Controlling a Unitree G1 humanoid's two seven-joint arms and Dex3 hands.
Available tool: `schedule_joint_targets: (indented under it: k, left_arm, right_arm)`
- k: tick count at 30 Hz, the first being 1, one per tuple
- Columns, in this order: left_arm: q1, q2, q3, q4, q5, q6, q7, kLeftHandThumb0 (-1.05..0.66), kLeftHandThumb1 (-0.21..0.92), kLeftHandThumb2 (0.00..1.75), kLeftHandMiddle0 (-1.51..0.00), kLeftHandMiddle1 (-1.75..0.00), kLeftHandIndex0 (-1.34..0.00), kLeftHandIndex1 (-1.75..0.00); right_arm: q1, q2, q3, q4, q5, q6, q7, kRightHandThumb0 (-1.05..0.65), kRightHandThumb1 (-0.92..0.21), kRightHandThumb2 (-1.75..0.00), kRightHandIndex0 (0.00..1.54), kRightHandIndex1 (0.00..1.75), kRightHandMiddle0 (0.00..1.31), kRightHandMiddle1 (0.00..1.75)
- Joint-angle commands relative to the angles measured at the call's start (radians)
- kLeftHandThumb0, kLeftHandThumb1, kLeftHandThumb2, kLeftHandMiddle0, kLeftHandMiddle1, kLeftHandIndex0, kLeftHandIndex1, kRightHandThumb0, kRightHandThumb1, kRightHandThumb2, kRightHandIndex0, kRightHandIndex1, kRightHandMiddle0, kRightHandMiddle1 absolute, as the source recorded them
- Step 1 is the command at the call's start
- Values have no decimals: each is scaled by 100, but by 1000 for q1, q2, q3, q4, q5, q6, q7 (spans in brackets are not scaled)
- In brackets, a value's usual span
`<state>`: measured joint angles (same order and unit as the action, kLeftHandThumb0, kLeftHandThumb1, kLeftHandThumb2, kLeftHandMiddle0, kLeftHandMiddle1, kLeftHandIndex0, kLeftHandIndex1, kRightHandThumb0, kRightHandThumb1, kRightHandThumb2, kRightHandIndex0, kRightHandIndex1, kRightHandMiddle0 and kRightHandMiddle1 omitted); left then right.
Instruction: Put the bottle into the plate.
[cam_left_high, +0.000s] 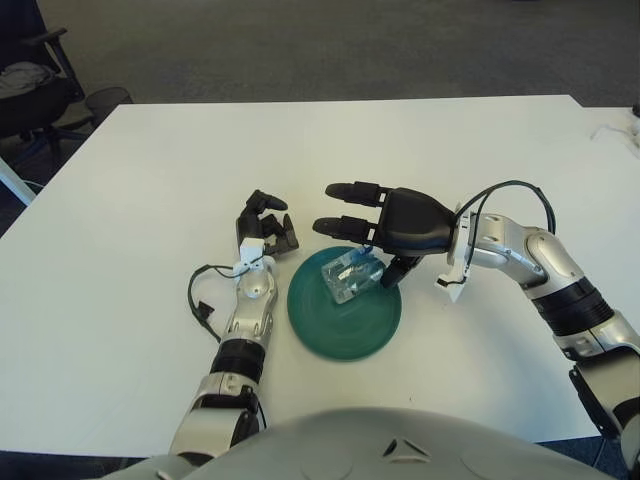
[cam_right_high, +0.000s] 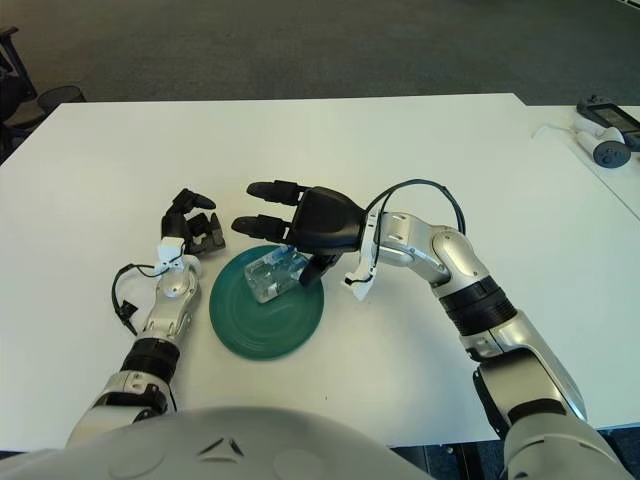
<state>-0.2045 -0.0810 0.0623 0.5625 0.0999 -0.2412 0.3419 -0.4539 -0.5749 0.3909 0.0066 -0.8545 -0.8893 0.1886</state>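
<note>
The bottle (cam_left_high: 352, 276) lies on its side inside the green plate (cam_left_high: 345, 335), toward the plate's far rim, well in from the desk (cam_left_high: 150, 160) edges. It looks like clear, thin plastic: light, slippery, likely to dent or roll, so the middle of its body is the sensible place to hold. The right hand (cam_left_high: 385, 222) hovers over it with fingers spread, holding nothing. The left hand (cam_left_high: 264, 228), loosely curled and empty, shows just left of the plate.

Bright, even overhead light; soft shadows, no blur.
</note>
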Motion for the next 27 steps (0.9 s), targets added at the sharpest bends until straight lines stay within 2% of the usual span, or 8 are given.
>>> schedule_joint_targets:
  k: [1,6,10,15,19,21,24,27]
  left_arm:
    - [10,8,12,75,-4,9,7,-54,15,152,-120,-175,-75,-175]
    - [13,-1,12,59,-8,7,7,-53,17,149,-119,-175,-73,-175]
    - [5,4,19,86,-15,-5,-2,-53,17,149,-119,-175,-72,-175]
    - [-27,20,32,191,-20,-70,-2,-53,16,151,-119,-175,-74,-175]
    - [-40,21,36,234,-28,-117,-5,-54,14,153,-120,-175,-75,-175]
    - [-43,19,39,247,-34,-133,-10,-54,14,153,-120,-175,-75,-175]
    - [-40,16,39,250,-35,-146,-10,-54,15,152,-121,-175,-74,-175]
    - [-40,15,35,251,-18,-146,12,-53,16,151,-121,-175,-73,-175]
  right_arm:
    - [-67,-23,-28,41,67,-7,5,-70,-92,-53,0,0,0,10]
    - [-120,-11,-86,74,240,31,34,-70,-92,-61,2,1,0,19]
    - [-95,14,-140,45,360,64,21,-67,-92,-61,5,2,0,29]
    - [-69,65,-210,33,477,143,-7,-63,-92,-58,11,3,0,44]
    - [-61,111,-282,85,637,179,-32,-60,-92,-52,27,9,0,63]
    - [-63,162,-317,98,698,206,-65,-60,-92,-49,34,10,0,73]
    - [-102,220,-368,126,698,235,-137,-62,-90,-43,42,12,2,86]
    - [-253,178,-456,263,660,268,-230,-62,-89,-41,48,14,7,94]
